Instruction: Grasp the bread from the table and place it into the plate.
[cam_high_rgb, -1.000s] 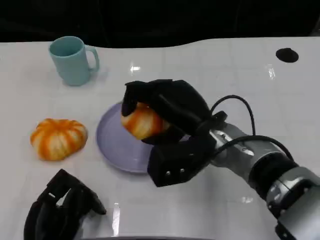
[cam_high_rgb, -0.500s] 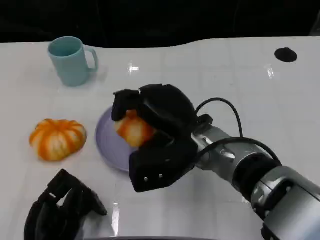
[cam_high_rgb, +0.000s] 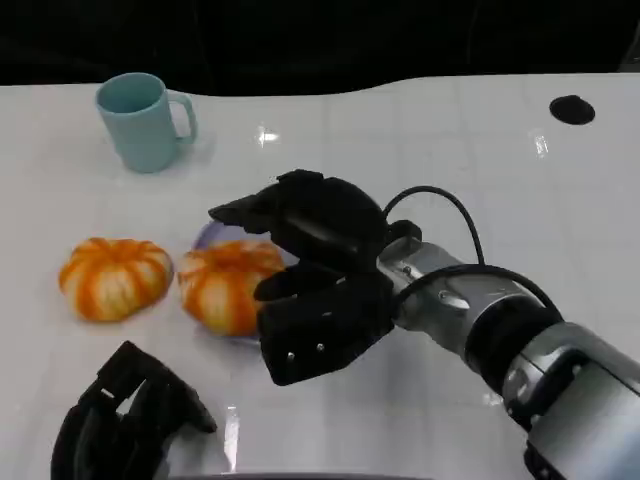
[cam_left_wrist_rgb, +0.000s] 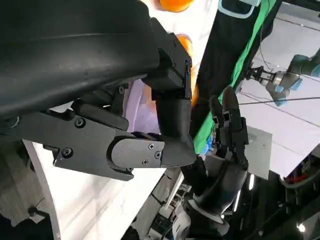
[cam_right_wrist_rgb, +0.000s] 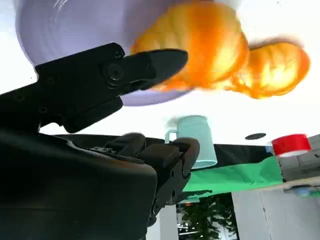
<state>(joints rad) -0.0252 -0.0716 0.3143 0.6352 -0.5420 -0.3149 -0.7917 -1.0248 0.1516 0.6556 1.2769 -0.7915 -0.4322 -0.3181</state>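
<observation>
The release step is in hand: the right hand (cam_high_rgb: 305, 265) has its fingers (cam_high_rgb: 245, 212) released beside the bread (cam_high_rgb: 226, 285) on the purple plate (cam_high_rgb: 205, 238), so next it should withdraw, while the left hand (cam_high_rgb: 125, 425) rests clenched at the worktop's (cam_high_rgb: 420, 150) near edge.

We are looking at two breads striped orange and cream, one (cam_high_rgb: 226, 285) on a lavender plate (cam_high_rgb: 208, 240) and another (cam_high_rgb: 114, 277) on the glossy white table (cam_high_rgb: 420, 140). A pale teal mug (cam_high_rgb: 141, 120) is showing behind them, and both hands, right (cam_high_rgb: 315, 270) and left (cam_high_rgb: 125, 425), are showing black.
</observation>
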